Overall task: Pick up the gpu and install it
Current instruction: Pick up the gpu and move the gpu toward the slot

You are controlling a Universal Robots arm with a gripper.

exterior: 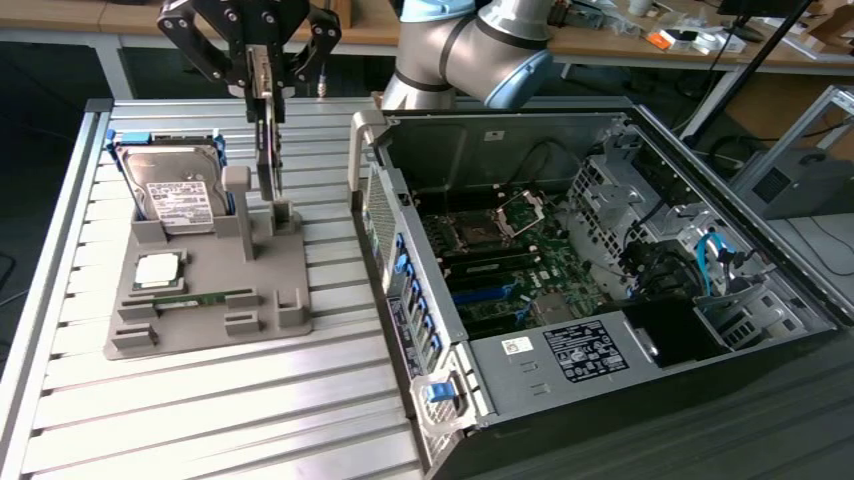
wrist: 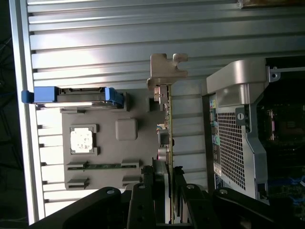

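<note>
End effector (wrist: 167,180): mine, clenched on the gpu (wrist: 166,121), one finger pressed on each flat face.
gpu: hanging edge-on from my grip, metal bracket at the far end, over the gray holder (exterior: 200,325); I cannot tell whether it touches the slot.
Gray holder: on the tabletop (exterior: 200,420), carrying the hard drive (exterior: 178,195) and a memory stick (exterior: 200,297).
Computer case (exterior: 561,240): open, beside the holder on the exterior view's right.

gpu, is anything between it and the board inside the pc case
Only the near wall of the case, which rises between the gpu, held on edge in the pincer, and the motherboard. Above that wall the case is open, and nothing else visible stands between.
</note>
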